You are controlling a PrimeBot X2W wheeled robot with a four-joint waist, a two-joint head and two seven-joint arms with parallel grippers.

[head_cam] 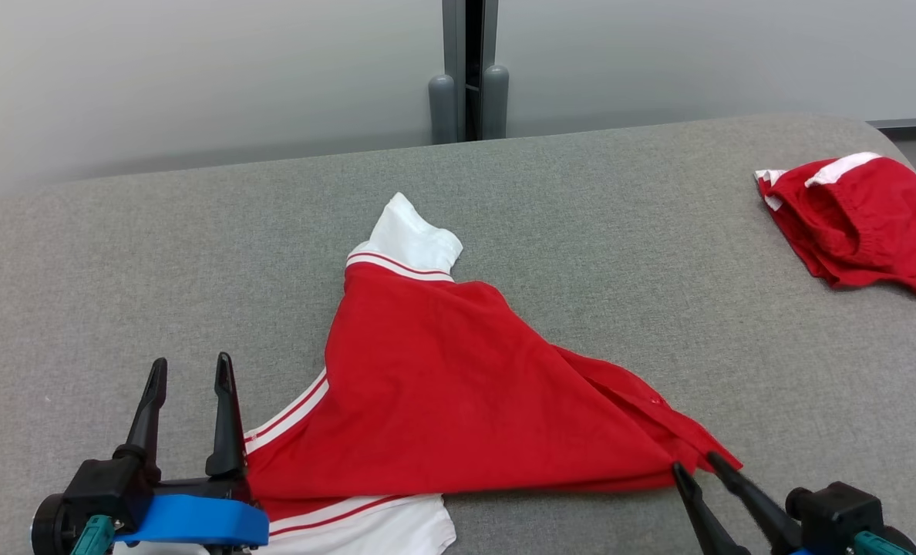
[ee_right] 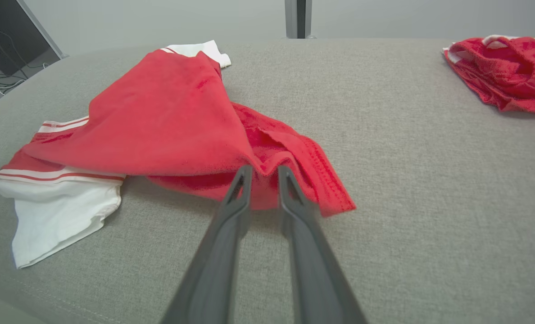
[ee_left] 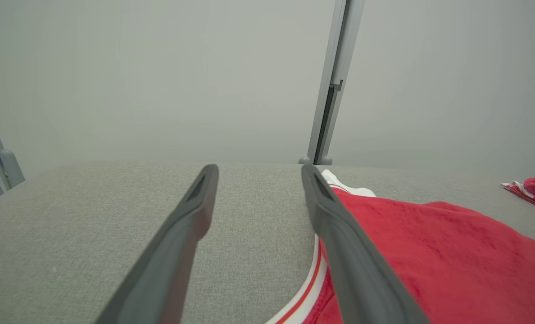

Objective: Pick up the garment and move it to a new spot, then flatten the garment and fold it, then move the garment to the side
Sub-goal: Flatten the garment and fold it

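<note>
right gripper [head_cam: 694, 461] at garment [head_cam: 442, 385] corner

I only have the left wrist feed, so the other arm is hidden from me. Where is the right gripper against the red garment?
Observer: The right gripper has its tips at the garment's near right corner, jaws a little apart.
Operator: Is it flat yet?
Observer: No; a white sleeve pokes out from under its near edge.
Operator: That red bit at my right edge?
Observer: A second red garment, crumpled, lying apart on the grey surface's far right.
</note>
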